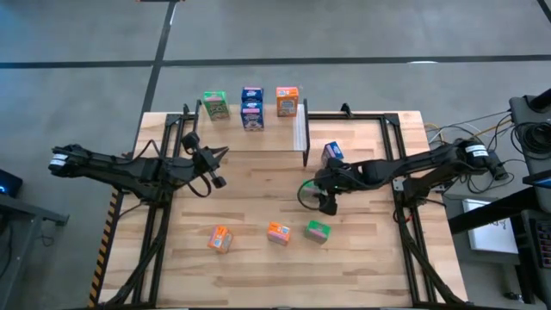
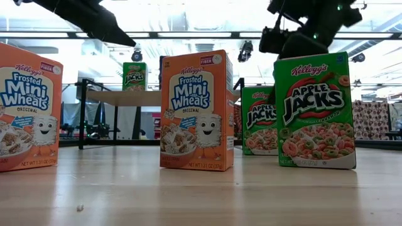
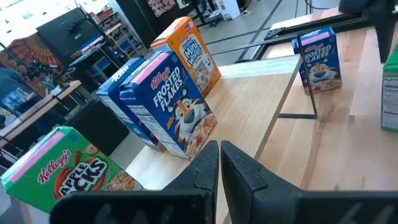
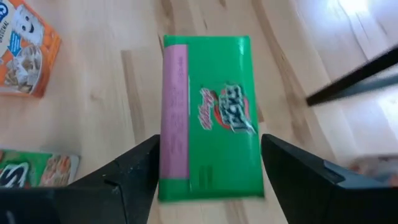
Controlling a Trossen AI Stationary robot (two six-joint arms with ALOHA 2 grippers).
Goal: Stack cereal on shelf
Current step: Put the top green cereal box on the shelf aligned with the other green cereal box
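Hovering: the right gripper [image 4: 210,165] hangs over the middle of the table, right of centre, pointing down.
Fingers: spread wide, one on each side of a green cereal box [image 4: 211,118]; neither looks pressed onto it, so I judge nothing is pinched.
Box under it: it stands upright on the table directly below, top face up towards the wrist.
Long axis: the top face's long edge runs along the line of the fingers, so the jaws face its two long sides and closing would take it across the narrow width.
Direction: straight down from the gripper; no sideways offset that I can see.
Shelf [image 1: 258,138]: farther back across the table and to the left, already carrying a green box [image 1: 215,105], blue boxes [image 1: 251,112] and an orange box [image 1: 287,101].
Nearer arm: the right, by far.
Left gripper [image 1: 215,168]: fingers pressed together, empty, waiting just in front of the shelf.
Loose boxes: one blue [image 1: 331,153] beside the shelf's pale end; two orange [image 1: 220,238] [image 1: 277,232] and one green [image 1: 317,231] near the front edge.
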